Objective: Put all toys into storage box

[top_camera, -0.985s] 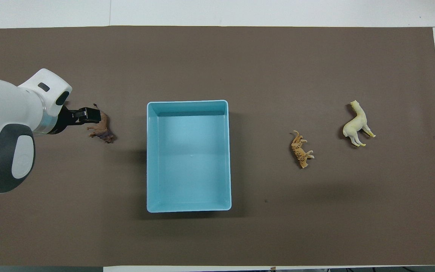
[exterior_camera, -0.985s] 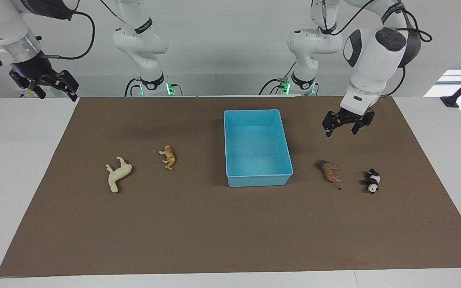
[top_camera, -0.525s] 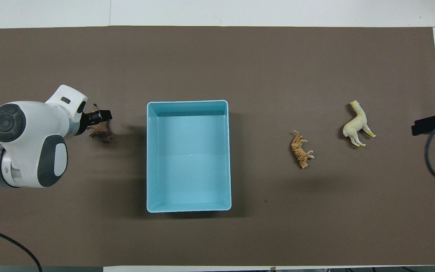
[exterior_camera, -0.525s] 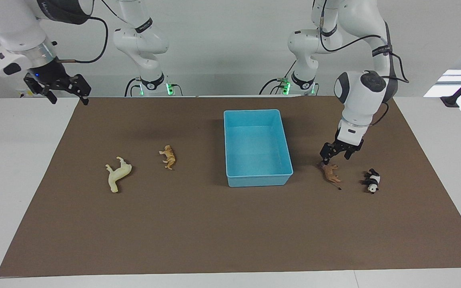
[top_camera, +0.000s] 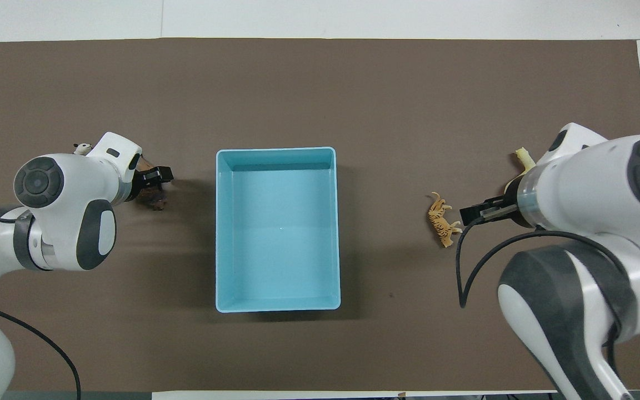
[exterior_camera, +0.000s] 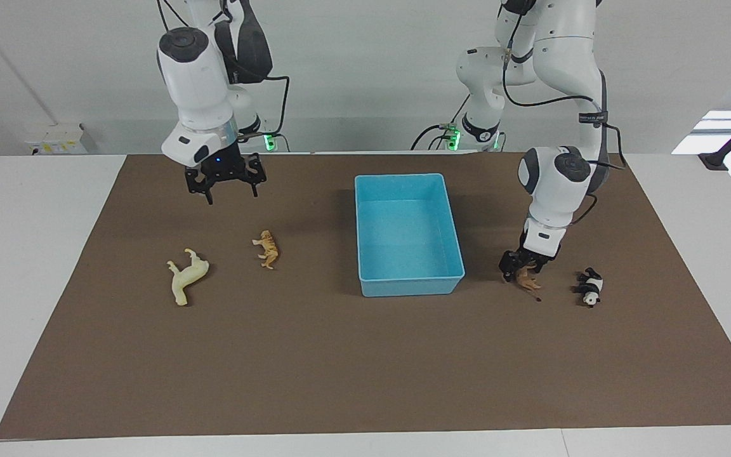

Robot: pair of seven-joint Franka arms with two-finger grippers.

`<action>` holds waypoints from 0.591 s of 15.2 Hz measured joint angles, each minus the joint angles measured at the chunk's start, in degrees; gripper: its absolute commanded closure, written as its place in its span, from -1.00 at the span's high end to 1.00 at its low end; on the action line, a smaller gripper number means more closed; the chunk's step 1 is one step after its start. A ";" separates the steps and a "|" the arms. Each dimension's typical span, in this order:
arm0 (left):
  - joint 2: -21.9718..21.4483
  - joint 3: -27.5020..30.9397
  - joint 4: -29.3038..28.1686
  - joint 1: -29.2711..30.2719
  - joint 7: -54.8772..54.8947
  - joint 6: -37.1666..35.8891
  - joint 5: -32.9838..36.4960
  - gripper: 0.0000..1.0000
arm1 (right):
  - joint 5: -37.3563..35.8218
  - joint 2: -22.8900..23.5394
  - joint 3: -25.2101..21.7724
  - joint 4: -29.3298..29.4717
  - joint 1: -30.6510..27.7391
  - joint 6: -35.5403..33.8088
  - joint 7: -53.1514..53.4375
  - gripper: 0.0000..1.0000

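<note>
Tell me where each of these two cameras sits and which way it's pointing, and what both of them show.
Facing view: high across the table, looking at the robots; both arms show from base to gripper, left gripper down at the lion, right gripper raised above the mat near the tiger.
Overhead view: high above the robots' end, looking forward and steeply down; only forearms and grippers enter from the bottom corners.
Shared: the storage box, lion, tiger, horse and panda, mirrored half a turn.

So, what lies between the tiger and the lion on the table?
The storage box lies between the tiger and the lion, with bare mat on either side. The facing view shows this best.
</note>
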 measured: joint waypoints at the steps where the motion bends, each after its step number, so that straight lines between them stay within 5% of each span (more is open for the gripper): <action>1: -0.07 0.05 0.05 0.01 0.00 -0.11 0.07 -1.00 | 0.00 0.87 -0.01 -1.88 1.25 2.22 0.14 1.00; 5: -0.17 -0.11 2.43 -0.03 -0.03 -3.57 0.06 -1.00 | 0.00 4.15 0.01 -8.68 5.02 11.81 0.22 1.00; 9: -0.96 -1.15 16.34 -1.72 -6.27 -23.46 0.01 -1.00 | 0.00 5.35 -0.58 -13.10 4.75 19.82 -1.92 1.00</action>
